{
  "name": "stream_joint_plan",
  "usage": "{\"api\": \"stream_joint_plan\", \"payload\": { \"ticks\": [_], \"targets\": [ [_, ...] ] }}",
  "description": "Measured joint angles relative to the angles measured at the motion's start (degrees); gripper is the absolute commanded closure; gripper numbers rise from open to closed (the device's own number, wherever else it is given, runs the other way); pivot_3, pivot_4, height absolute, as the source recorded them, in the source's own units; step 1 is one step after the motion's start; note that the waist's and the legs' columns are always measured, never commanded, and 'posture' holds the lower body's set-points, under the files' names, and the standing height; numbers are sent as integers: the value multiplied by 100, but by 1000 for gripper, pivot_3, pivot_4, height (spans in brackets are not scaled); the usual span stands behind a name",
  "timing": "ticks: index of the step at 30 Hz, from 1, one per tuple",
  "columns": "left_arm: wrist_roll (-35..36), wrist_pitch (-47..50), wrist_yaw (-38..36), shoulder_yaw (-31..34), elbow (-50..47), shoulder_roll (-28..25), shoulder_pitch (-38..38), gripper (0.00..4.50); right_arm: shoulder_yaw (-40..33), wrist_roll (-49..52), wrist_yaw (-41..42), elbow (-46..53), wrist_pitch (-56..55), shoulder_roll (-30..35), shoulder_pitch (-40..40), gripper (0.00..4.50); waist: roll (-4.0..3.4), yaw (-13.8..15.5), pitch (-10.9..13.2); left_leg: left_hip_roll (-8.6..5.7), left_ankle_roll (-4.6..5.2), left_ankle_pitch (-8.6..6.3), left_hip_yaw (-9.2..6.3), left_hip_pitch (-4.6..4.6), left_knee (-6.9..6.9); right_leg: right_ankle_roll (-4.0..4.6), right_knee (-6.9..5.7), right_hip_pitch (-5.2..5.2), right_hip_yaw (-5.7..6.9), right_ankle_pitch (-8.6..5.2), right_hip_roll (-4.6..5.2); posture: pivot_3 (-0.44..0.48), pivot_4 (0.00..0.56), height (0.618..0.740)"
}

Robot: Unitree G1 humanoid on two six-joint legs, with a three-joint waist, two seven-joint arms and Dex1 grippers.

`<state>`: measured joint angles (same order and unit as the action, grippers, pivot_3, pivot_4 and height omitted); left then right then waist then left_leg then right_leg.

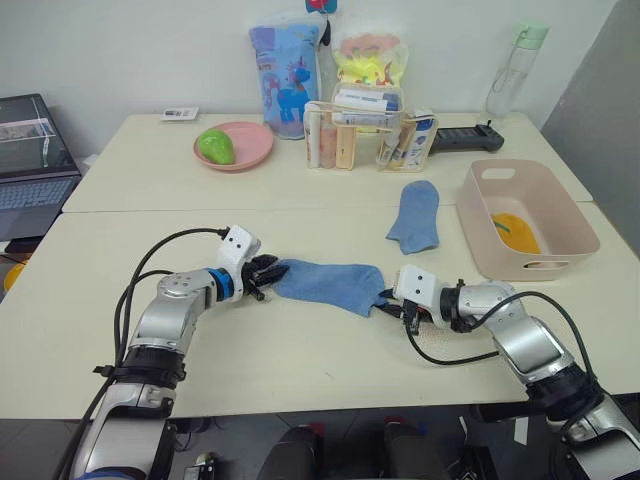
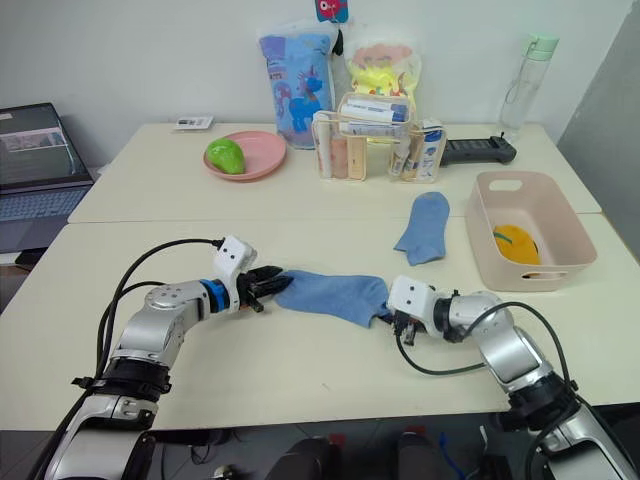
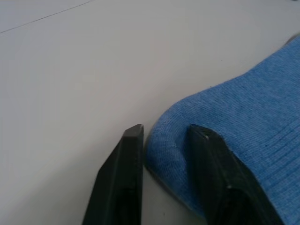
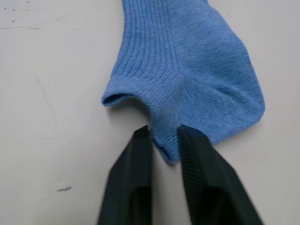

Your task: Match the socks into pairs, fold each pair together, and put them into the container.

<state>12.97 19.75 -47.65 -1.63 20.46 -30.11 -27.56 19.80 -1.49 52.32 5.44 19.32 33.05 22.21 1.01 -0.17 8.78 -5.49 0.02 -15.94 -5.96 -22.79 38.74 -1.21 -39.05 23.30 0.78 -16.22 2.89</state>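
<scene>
Lying flat on the table [image 1: 300, 370] with its long axis strung straight from one pincer to the other, light blue sock [image 1: 330, 283] was not yet pinched at either end: toe between the closing fingers of the left gripper [image 1: 268, 274], cuff corner between those of the right gripper [image 1: 392, 303]. Lay its mate, second light blue sock [image 1: 414, 215], well beyond the right gripper, nearer that arm than the left. Stood farther out on that same side the container [image 1: 575, 215], something mustard yellow already inside.

Head cameras look down over the bench [image 1: 300, 370]; each wrist camera sits close behind its fingers, sharing one sock [image 4: 187, 70].
</scene>
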Motion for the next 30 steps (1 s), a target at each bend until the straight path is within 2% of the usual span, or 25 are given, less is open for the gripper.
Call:
{"api": "stream_joint_plan", "payload": {
  "ticks": [2,8,14,17,22,23,26,29,30],
  "targets": [
    [68,147,-4,69,-231,-1,157,4453,-19,55,19,-1,-50,2,-11,4500,0,-5,0,1,0,0,1,0,-1,0,0,1,-1,0,0,0,150,740],
    [474,1157,433,380,-1724,61,1074,4483,-126,123,191,-21,-367,172,-59,4500,-2,-9,1,2,1,-1,1,-1,-2,0,1,1,-2,0,0,0,150,740],
    [1092,2561,1470,750,-3792,569,2374,4483,-519,365,729,-14,-1145,930,-353,4500,-1,26,2,3,6,-3,2,3,-1,0,3,-8,-2,0,0,0,150,740],
    [1211,2880,1881,765,-4290,813,2661,4483,-643,562,1033,-21,-1404,1148,-479,4500,-1,27,2,4,6,-4,4,10,-1,-1,3,-15,-3,-1,0,0,150,740],
    [1064,2632,2001,565,-4327,788,2724,4483,-668,562,1164,-131,-1563,1162,-534,4500,-1,43,2,4,6,-3,7,10,-1,-1,3,-15,-4,-1,0,0,150,740],
    [980,2484,1981,491,-4261,726,2715,4022,-668,560,1168,-131,-1570,1149,-539,4291,-2,48,2,4,6,-3,8,11,-1,-1,3,-15,-4,-1,0,0,150,740],
    [859,2024,1866,407,-3995,667,2652,3252,-667,548,1150,-119,-1647,1143,-622,3510,-2,69,1,5,6,-3,7,11,-1,0,3,-15,-4,-1,0,0,150,740],
    [841,1740,1713,487,-3749,508,2532,2221,-681,534,1129,-46,-1770,1175,-836,2397,-2,75,2,5,5,-4,8,9,-2,0,4,-12,-4,-1,0,0,150,740],
    [853,1658,1597,543,-3697,393,2491,1908,-683,517,1135,10,-1837,1225,-927,2384,-2,75,2,5,5,-4,7,8,-2,0,4,-11,-4,-1,0,0,150,740]
  ]
}}
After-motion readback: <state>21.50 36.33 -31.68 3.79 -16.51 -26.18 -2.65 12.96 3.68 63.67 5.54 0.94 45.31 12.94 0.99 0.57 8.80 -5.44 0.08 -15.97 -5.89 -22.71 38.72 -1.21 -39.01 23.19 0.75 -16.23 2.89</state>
